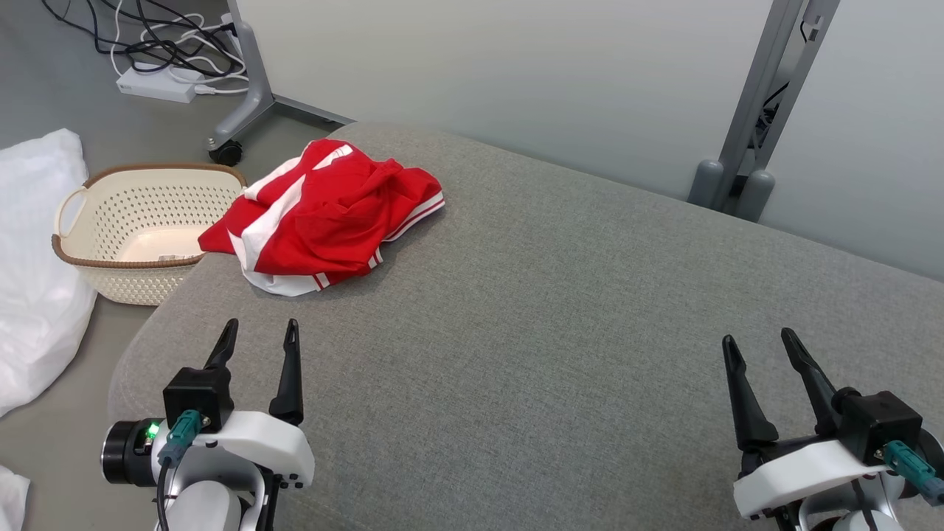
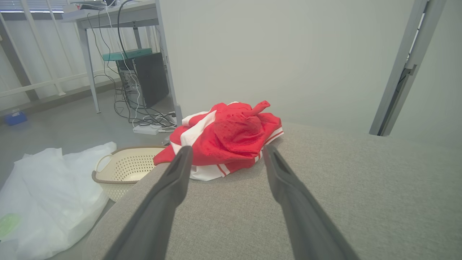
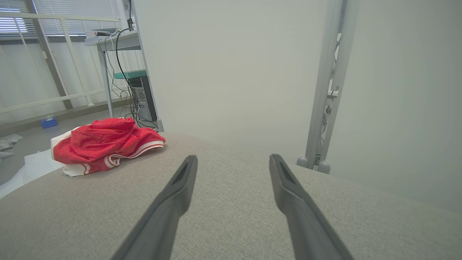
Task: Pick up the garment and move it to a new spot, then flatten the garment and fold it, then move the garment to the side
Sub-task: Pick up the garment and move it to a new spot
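My left gripper (image 1: 262,324) and right gripper (image 1: 758,336) both wide, empty; crumpled red-and-white fabric garment (image 1: 324,217) far left on grey woven cushion (image 1: 553,295)

Bright, even, soft-shadowed light; sharp pictures, wrist views bowed at edges.

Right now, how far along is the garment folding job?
Nothing looks done: the red and white garment lies crumpled near the grey cushion's corner. Nothing is in hand; left gripper and right gripper hang open, apart from it. Picking up, flattening, folding, moving aside remain.
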